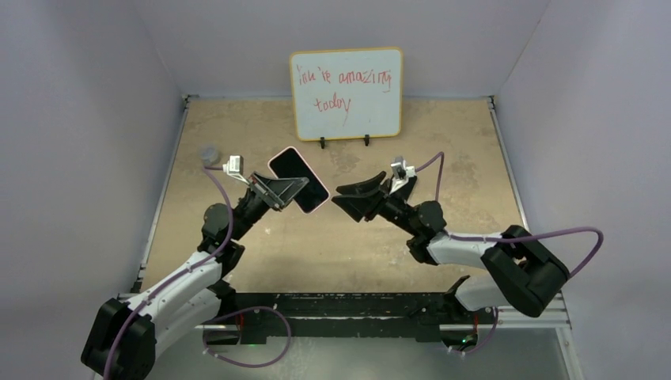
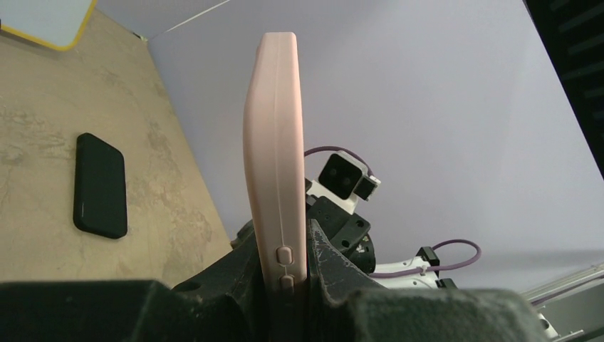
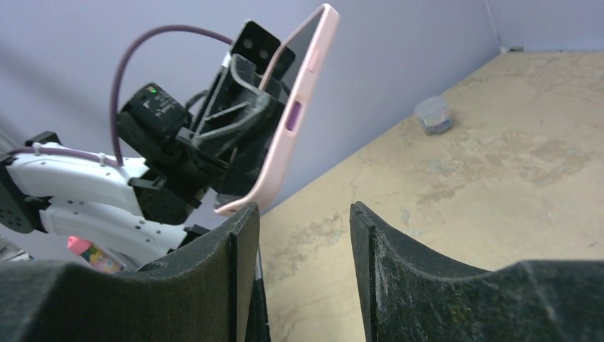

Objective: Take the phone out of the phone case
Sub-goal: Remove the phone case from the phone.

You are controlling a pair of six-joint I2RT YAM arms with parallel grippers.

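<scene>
1. phone case (image 2: 274, 157): pink, held up off the table (image 1: 443, 158), edge-on and near upright in the left wrist view, with the side buttons low by the fingers. From above its face looks dark. That is the phone inside.
2. black slab (image 2: 100, 185): lies flat on the table, well apart from the case. It is phone-shaped but not the phone. The left wrist view shows it; from above it is partly hidden under the right arm.
3. left gripper (image 1: 278, 188): clamped narrow across the case's middle, pinching front and back.
4. right gripper (image 3: 303, 221): jaws partway apart with nothing between them, near the case's lower corner. No contact visible.
5. Step, my read: separation has not begun.

   - The phone is still inside, so keep the left pinch on the rim only. Squeezing front and back locks the phone in. Have the right fingers peel one corner.
6. whiteboard (image 1: 346, 93) stands at the back; small grey pot (image 3: 433, 114) sits near the wall, not involved.
</scene>
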